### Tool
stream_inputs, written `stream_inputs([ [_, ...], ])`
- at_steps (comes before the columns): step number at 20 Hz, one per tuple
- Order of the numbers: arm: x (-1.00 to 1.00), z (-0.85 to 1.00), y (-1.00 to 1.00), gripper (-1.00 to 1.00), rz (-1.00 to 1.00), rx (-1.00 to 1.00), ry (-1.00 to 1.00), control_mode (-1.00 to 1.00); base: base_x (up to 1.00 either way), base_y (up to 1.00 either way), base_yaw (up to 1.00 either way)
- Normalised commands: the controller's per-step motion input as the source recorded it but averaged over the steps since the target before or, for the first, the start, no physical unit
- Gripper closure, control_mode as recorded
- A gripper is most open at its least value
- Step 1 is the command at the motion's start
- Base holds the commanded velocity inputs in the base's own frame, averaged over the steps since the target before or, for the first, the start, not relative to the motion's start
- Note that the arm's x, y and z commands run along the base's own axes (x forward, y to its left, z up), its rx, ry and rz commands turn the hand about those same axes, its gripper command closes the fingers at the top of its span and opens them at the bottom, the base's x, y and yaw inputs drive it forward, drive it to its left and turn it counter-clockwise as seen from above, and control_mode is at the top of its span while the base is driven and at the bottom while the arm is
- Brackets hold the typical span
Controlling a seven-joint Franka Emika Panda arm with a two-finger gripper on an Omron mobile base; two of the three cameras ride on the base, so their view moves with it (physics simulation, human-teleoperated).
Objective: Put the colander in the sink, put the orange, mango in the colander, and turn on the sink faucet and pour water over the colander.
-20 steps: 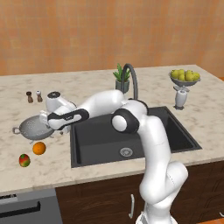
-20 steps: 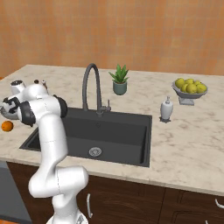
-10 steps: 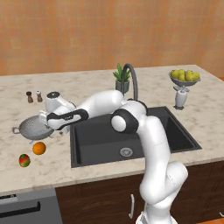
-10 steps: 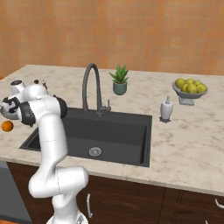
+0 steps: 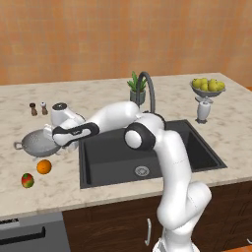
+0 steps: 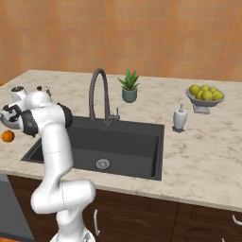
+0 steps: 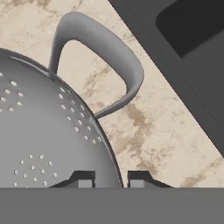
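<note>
Grey perforated colander point(image 5: 37, 143), plain orange point(image 5: 44, 167), red-green-yellow mango point(image 5: 27, 180), matte black sink point(image 5: 147, 152), all on a beige marbled surface point(image 5: 98, 96).

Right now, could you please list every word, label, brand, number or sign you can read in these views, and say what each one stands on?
None: no readable text shows anywhere.
The soap dispenser, the shakers, the plant pot and the colander bear no lettering.
</note>
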Motion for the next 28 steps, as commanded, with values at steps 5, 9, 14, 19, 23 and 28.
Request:
stream_inputs([
  [5,0.0,0.0,0.0,1.0,0.0,0.0,0.0,-1.0,0.0,0.0,0.0],
  [9,-0.04,0.05,0.0,1.0,0.0,0.0,-0.01,-1.0,0.0,0.0,0.0],
  [14,-0.37,0.25,-0.13,1.0,-0.06,0.0,-0.1,-1.0,0.0,0.0,0.0],
  [19,-0.43,0.16,-0.37,1.0,-0.16,0.01,-0.09,-1.0,0.0,0.0,0.0],
  [23,-0.48,0.15,-0.33,1.0,-0.21,0.07,-0.21,-1.0,0.0,0.0,0.0],
  [28,-0.53,0.23,-0.39,1.0,-0.37,0.12,-0.06,-1.0,0.0,0.0,0.0],
])
